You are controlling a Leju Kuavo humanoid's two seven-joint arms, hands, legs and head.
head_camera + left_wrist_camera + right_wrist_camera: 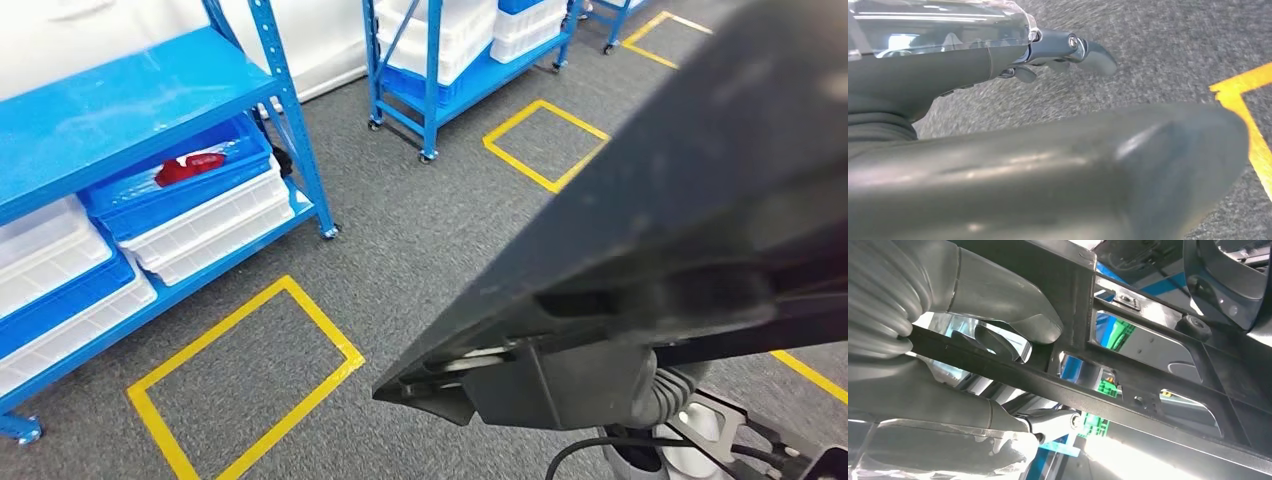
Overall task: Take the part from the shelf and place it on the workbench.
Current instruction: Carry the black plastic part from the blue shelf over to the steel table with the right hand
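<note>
The right hand [973, 365] is grasping the part [700, 200], a large black plastic panel with ribs and openings; in the right wrist view the thumb and fingers [998, 305] are clamping one of its bars. In the head view the panel is being held up close to the camera, covering the area from about one o'clock down to five o'clock, above the grey carpet [420, 230]. The left hand [1063, 50] is hanging over the carpet with nothing in it, its fingers lying loosely released. A blue shelf [150, 90] is standing at ten o'clock, carrying white bins [210, 225] and a blue bin [180, 190] holding a red object [188, 167]. Yellow tape rectangles [245, 375] are marking the floor.
</note>
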